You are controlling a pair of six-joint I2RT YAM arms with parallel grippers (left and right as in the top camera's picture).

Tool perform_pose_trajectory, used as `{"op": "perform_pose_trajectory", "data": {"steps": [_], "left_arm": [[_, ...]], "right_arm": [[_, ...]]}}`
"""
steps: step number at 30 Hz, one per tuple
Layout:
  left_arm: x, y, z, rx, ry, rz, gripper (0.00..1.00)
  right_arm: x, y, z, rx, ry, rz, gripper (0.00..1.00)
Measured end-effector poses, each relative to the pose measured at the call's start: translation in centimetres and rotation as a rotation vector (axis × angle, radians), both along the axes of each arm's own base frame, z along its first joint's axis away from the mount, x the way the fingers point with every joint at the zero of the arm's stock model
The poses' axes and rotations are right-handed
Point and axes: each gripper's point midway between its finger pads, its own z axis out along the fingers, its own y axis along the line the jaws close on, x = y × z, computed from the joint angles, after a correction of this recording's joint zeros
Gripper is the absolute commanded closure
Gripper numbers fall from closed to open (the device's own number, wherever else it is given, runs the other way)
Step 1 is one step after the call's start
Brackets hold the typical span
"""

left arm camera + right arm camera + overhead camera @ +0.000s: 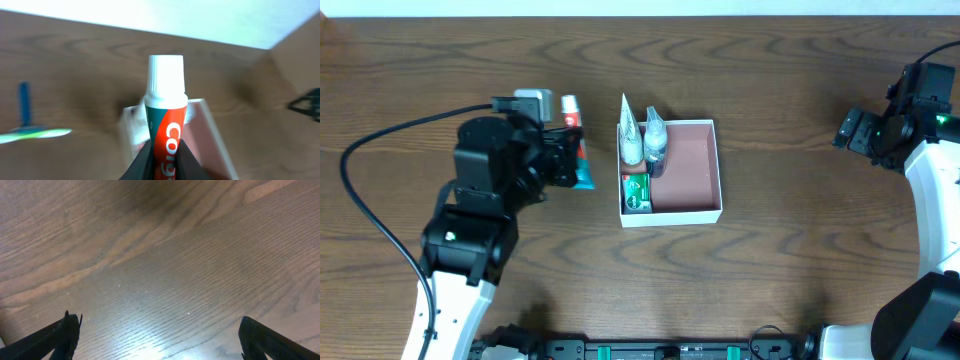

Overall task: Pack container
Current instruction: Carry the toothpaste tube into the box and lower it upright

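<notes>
The container (692, 165) stands open at the centre of the table (800, 250). Its right portion is bare. Two pale bottles (642, 140) occupy its far-left corner and a green-and-white soap box (637, 191) its near-left corner. Just left of the container, the left gripper (566, 160) is clamped on a red-and-teal toothpaste tube (167, 132), with the white cap (166, 75) projecting beyond the fingers. The tube is clear of the wood. A blurred blue-and-green item, possibly a toothbrush (30, 134), lies on the table off to one side in the left wrist view. The right gripper (160, 340) hangs at the far right over bare wood, jaws wide, holding nothing. Assessment: the step in hand is carrying the tube into the container. Recommended practice is to lift high enough to pass the thin left wall and the standing bottles, travel right until over the bare portion, lower until the tube is close to the floor, and only then release.
</notes>
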Motion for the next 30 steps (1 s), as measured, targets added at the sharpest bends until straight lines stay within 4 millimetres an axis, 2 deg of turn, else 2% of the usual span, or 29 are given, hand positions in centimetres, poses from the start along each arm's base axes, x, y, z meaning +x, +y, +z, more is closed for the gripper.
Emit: {"op": "perform_pose_trajectory", "data": {"steps": [5,7,9,16,20,30], "left_arm": [[-0.3,-4.1,0.8,-0.058,-0.022,-0.089,0.91],[-0.2,-6.0,0.3,-0.063,-0.012,-0.122,0.9],[0.0,-7.9,-1.0,-0.045,0.011,-0.142,0.9],[1.1,-12.6,-6.6,0.075,0.07,-0.14,0.93],[1.4,-14.0,-8.6,0.143,0.062,-0.106,0.93],[1.8,-14.5,-10.0,0.331,-0.05,0.036,0.94]], "right_arm": [[0.0,0.0,0.0,0.0,0.0,0.0,0.01],[0.0,0.0,0.0,0.0,0.0,0.0,0.01],[0.0,0.0,0.0,0.0,0.0,0.0,0.01],[0.0,0.0,0.0,0.0,0.0,0.0,0.01],[0.0,0.0,0.0,0.0,0.0,0.0,0.01],[0.0,0.0,0.0,0.0,0.0,0.0,0.01]]}}
